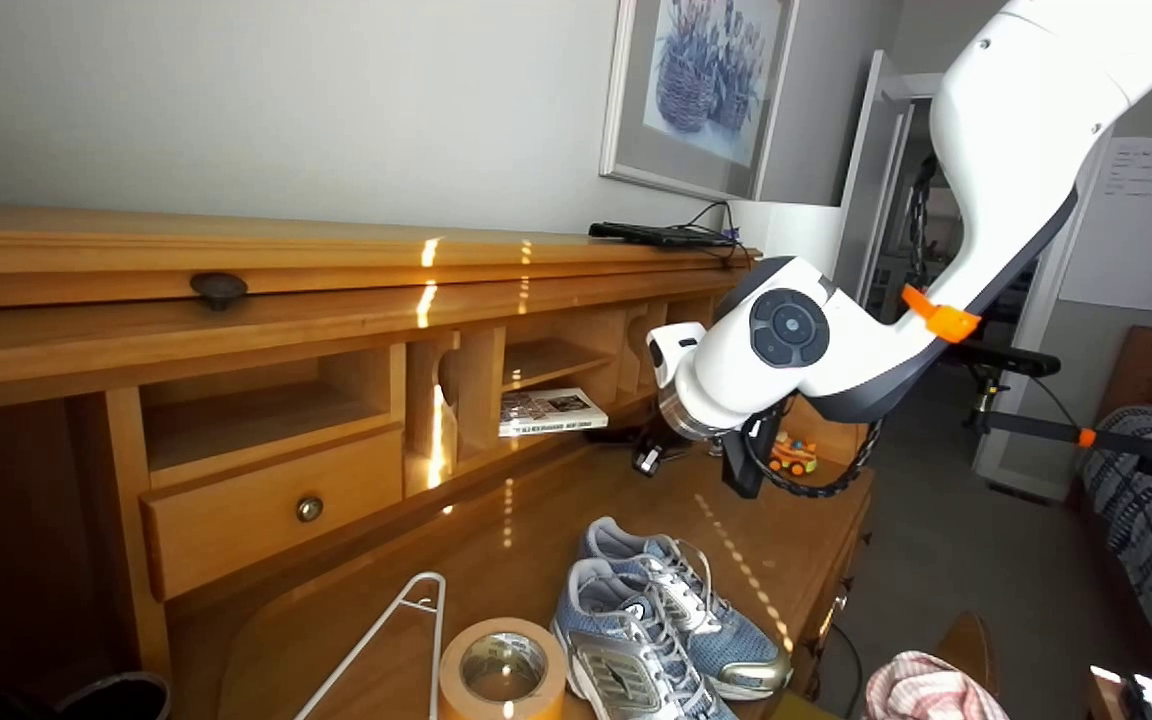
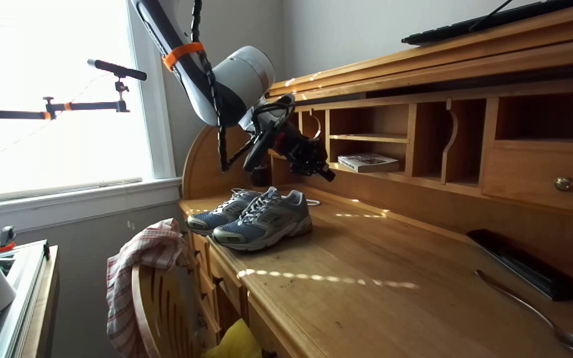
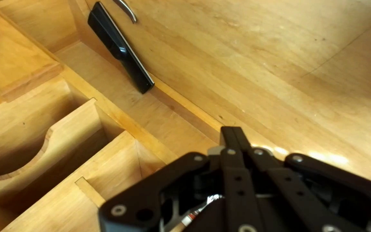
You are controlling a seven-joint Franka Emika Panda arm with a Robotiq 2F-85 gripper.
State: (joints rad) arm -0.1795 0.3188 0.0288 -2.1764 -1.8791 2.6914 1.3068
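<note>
We see end effector point(image 3: 233, 130) closed tight, empty. Nearby book point(image 2: 368, 163) looks stiff, moderately heavy, perhaps slick; we'd pinch across thickness at exposed front edge.

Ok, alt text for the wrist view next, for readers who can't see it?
The end effector, shut and holding nothing, is above a wooden desk. Further up are a long black object and a metal handle's end; open wooden compartments and a drawer line the left.

On the wall point(image 1: 286, 100) I see a framed flower-basket picture point(image 1: 706, 80), with a black keyboard point(image 1: 658, 235) lying below it; a plaid cloth point(image 2: 152, 248) drapes over the wooden chair point(image 2: 143, 301).
</note>
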